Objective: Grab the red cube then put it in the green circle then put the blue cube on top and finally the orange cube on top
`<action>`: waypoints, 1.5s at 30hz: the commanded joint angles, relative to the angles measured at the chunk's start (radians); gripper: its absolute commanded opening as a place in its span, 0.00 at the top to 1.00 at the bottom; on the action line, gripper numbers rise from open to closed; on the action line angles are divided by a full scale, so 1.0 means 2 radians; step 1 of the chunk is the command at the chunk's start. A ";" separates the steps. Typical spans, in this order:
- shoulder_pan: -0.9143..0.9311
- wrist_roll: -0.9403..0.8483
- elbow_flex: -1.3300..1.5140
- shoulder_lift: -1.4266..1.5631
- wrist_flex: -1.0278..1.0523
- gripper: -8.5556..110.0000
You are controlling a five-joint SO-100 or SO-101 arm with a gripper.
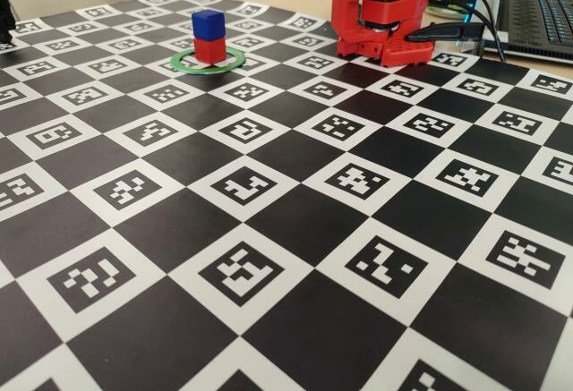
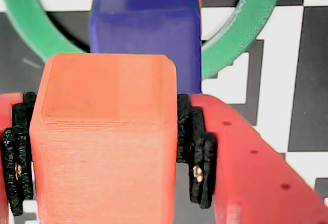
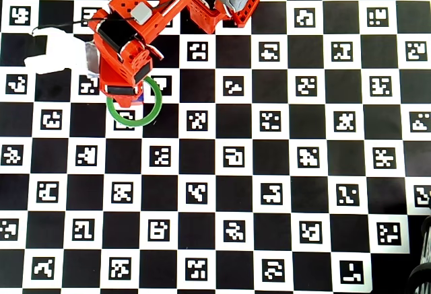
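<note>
Plastic, hard and matte, is what we judge all three cubes to be: light, stiff, not fragile, with rounded edges that could let one slide if set down off-centre. Our hand (image 2: 102, 147) is pinching the orange cube (image 2: 105, 142) on two opposite flat sides, black ribbed pads (image 2: 197, 152) pressing left and right in the wrist view, which looks to us like the right hold, square and low on the faces.

In the fixed view the hand and its cube hang at the top edge of the picture, above and clear of the stack. The blue cube (image 1: 208, 23) sits on the red cube (image 1: 209, 48), roughly flush, and the red one stands on the desk (image 1: 295, 230) inside the green circle (image 1: 185, 65). The ring is low and wider than the red cube, so it holds nothing in place; the stack stays up by balance alone.

From overhead the arm covers most of the stack, so we cannot judge alignment there. We expect the release to want a gentle, level touch.
</note>
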 commanded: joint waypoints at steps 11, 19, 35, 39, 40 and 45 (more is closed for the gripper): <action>0.015 -0.007 0.035 0.035 -0.038 0.86; 0.015 -0.007 0.056 0.035 -0.051 0.85; 0.018 -0.018 0.061 0.039 -0.053 0.58; 0.020 -0.013 0.035 0.047 -0.031 0.54; 0.021 -0.011 0.022 0.048 -0.025 0.54; 0.020 -0.008 -0.059 0.050 0.030 0.53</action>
